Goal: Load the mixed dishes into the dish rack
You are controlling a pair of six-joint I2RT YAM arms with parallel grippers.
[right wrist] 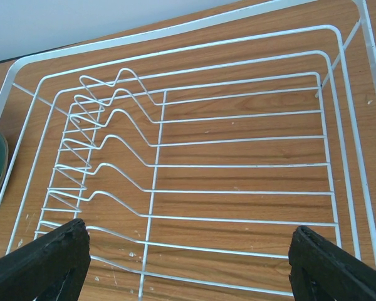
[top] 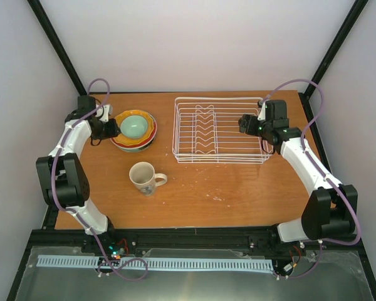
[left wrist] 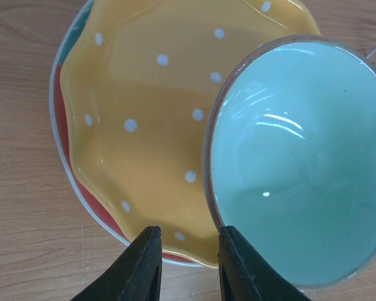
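From the top external view we see the dish rack at 1 o'clock on the table, holding no dishes. The plate stack sits at 10 o'clock with the small teal bowl on top. The cream mug stands alone at 5 o'clock from the stack. The left gripper sits at the stack's 9 o'clock edge, and the right gripper hovers over the rack's 3 o'clock side.

From the left wrist we see the left gripper with its fingers only narrowly parted and pinching nothing. The rim of the orange-yellow scalloped plate shows in the gap. The bowl lies off-centre toward 3 o'clock, and the red-and-teal plate peeks out beneath at 8 o'clock. We judge the bowl comes first. We should spread the claw wider and shift toward 3 o'clock, then put one finger inside the bowl's wall and one outside. Lifting straight up should keep the scalloped plate from dragging.

From the right wrist we see the right gripper spread wide and empty above the rack. The prongs run at 9 o'clock and open floor lies at 3 o'clock. We think the bowl belongs on that open floor, so this arm should clear away first or the two arms may meet
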